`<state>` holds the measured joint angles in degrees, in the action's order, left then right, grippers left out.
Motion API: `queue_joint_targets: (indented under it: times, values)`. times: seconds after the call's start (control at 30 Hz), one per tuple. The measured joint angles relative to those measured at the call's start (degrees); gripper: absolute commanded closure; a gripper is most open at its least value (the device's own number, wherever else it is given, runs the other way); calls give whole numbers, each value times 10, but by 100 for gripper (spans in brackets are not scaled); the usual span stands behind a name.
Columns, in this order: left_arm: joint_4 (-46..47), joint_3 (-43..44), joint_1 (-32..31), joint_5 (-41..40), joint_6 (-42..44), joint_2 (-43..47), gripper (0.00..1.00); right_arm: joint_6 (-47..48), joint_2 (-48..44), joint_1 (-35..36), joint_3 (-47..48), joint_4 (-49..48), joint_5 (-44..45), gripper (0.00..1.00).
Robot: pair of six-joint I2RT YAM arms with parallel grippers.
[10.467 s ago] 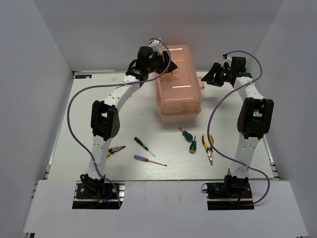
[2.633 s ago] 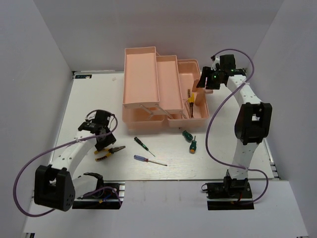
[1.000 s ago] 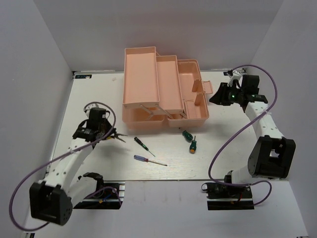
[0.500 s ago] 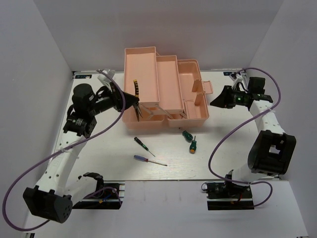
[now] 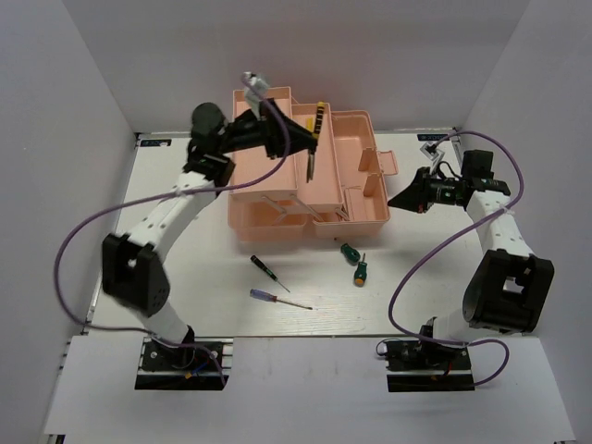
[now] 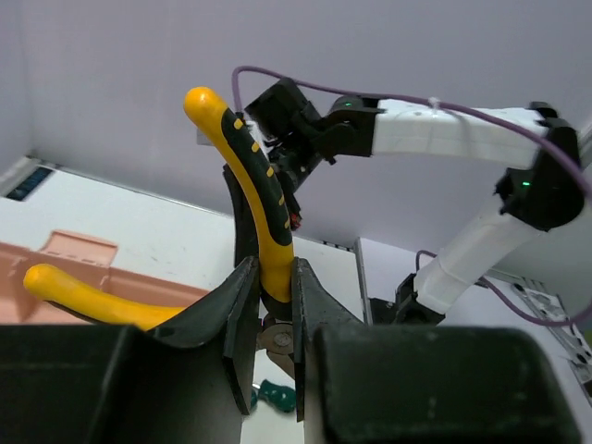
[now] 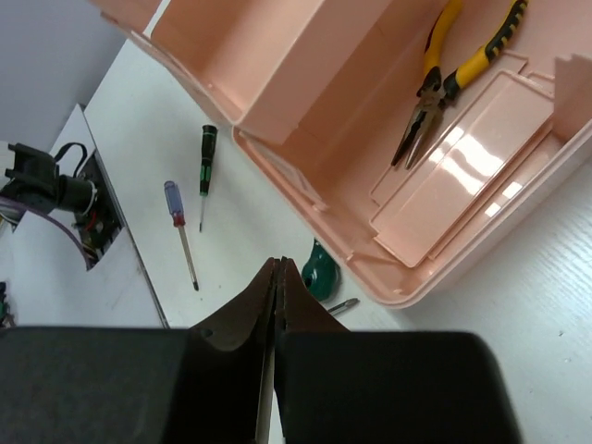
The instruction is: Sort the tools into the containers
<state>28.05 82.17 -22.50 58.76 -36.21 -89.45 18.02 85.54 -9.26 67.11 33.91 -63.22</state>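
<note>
Pink box [image 5: 363, 220]: open on the surface [image 5: 185, 277], with its trays spread out like steps.
Held pliers [image 6: 264, 213]: up in the air over the trays, nose down.
Left fingers [image 6: 242, 305]: pinching the held pliers by one yellow and black handle.
Other pliers [image 7: 462, 69]: lying in the bottom of the box.
Right fingers [image 7: 275, 287]: pressed together, holding nothing, just right of the box.
Green screwdrivers [image 5: 349, 252] [image 5: 360, 271]: side by side on the surface, near the front of the box.
Thin screwdrivers [image 5: 268, 272] [image 5: 279, 299]: on the surface, left of the green ones.
</note>
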Motion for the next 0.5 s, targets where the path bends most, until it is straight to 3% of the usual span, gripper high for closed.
queue_joint_targets:
  times: [0.27, 0.43, 0.5]
  values:
    - [-1, 186, -67, 18, -19, -260, 100, 5, -86, 0, -85, -12, 25, 100]
    - [-31, 265, -96, 3, -14, -328, 100, 4, -99, -2, -101, -23, 38, 100]
    - [-49, 275, -104, -10, -3, -336, 100, -2, -102, -7, -105, -32, 47, 94]
